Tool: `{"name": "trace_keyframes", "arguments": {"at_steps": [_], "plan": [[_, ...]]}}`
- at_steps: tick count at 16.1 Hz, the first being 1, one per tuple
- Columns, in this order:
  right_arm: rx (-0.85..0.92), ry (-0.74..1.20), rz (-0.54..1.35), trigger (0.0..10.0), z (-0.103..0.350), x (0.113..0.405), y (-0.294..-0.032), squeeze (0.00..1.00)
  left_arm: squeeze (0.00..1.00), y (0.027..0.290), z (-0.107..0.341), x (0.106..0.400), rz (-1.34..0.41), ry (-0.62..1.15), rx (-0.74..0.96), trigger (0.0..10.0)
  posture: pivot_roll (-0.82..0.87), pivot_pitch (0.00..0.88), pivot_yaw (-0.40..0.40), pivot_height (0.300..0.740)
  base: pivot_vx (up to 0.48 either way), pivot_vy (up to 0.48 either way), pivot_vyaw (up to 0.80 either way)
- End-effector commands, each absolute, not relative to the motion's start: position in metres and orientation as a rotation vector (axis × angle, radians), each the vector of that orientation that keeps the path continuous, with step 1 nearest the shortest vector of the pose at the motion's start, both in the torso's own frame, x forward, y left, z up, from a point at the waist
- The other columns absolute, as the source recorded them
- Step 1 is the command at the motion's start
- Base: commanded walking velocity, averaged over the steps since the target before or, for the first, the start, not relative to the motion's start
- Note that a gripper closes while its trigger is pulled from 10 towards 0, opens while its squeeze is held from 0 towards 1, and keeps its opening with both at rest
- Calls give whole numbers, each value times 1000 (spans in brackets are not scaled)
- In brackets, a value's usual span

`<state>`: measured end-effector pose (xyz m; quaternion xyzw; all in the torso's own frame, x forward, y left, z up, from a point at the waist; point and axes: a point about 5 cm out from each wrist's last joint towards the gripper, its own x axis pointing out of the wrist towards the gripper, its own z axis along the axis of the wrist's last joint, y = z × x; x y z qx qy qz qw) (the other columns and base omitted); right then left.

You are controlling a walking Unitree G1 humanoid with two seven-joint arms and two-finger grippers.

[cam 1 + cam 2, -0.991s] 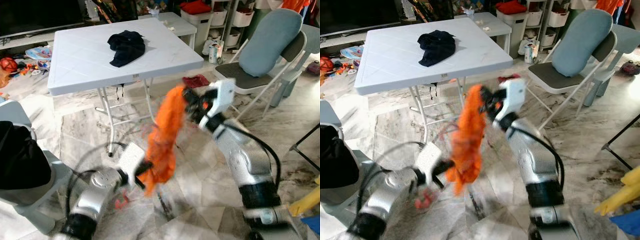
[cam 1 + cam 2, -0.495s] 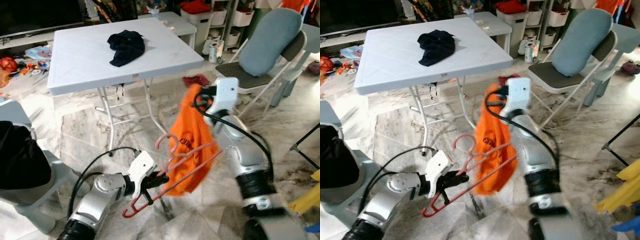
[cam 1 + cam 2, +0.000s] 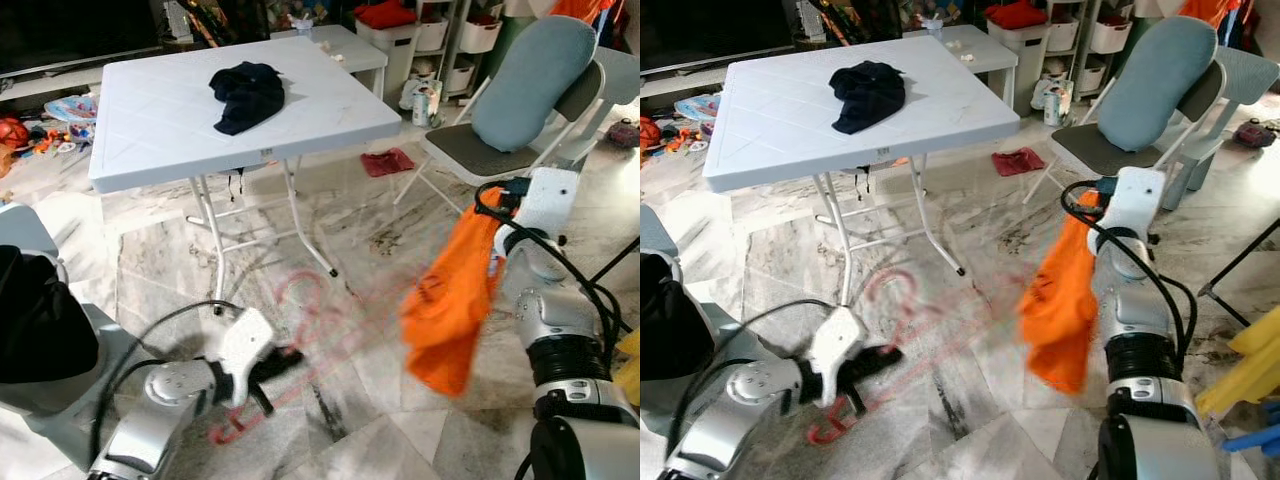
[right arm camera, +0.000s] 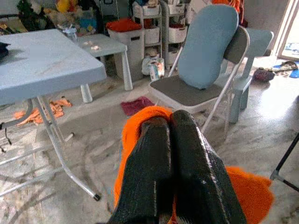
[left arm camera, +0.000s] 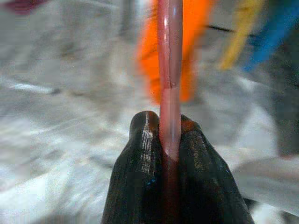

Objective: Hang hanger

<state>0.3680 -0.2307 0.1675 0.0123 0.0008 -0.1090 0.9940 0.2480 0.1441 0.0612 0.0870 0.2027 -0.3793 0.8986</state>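
Barely begun: hanger and garment in separate grips, nothing hung.
My left end effector (image 5: pixel 170 140) pinches the pink hanger (image 3: pixel 902 322) high over the floor; my right end effector (image 4: pixel 169 122) clamps the orange garment (image 3: pixel 452 300) beside the chair (image 3: pixel 520 110).

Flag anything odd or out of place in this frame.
The orange garment is off the pink hanger: the right claw holds the cloth, while the left claw grips the bare, motion-blurred hanger high over the floor. A red cloth lies on the floor by the white table.
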Motion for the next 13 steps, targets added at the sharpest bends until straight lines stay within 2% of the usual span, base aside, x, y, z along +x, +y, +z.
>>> {"name": "trace_keyframes", "arguments": {"at_steps": [1,2,3,4,5,9,10,11,12,13], "plan": [[16,-23,-187,0,173,367,-232,0,0,165,59,252,-573,401,214,0,-57,0,-13,740,0,0,0],[17,-5,-157,0,167,364,-231,0,0,169,62,254,-491,358,197,0,-54,0,-15,740,0,0,0],[36,31,-79,0,153,353,-226,0,0,176,74,262,-275,257,185,3961,-51,0,-13,740,0,0,0],[46,33,-62,0,151,352,-225,0,0,177,77,263,-237,243,188,9569,-52,0,-11,740,0,0,0],[52,29,-40,0,150,349,-222,0,0,178,79,265,-191,232,208,10000,-52,0,-9,740,0,0,0],[103,3,63,0,147,337,-211,0,0,177,97,272,-55,121,200,10000,-53,0,-1,740,0,0,0],[145,-2,120,4824,145,326,-207,0,0,177,107,271,9,50,177,10000,-50,0,5,740,0,0,0],[145,-2,120,4824,145,326,-207,0,0,177,107,271,9,50,177,10000,-50,0,5,740,0,0,0],[150,-18,176,10000,145,310,-200,0,0,178,113,264,39,-2,136,10000,-50,0,7,740,0,0,0],[124,-38,220,10000,147,300,-191,0,0,180,114,259,59,-19,116,10000,-53,0,9,740,0,0,0]]}}
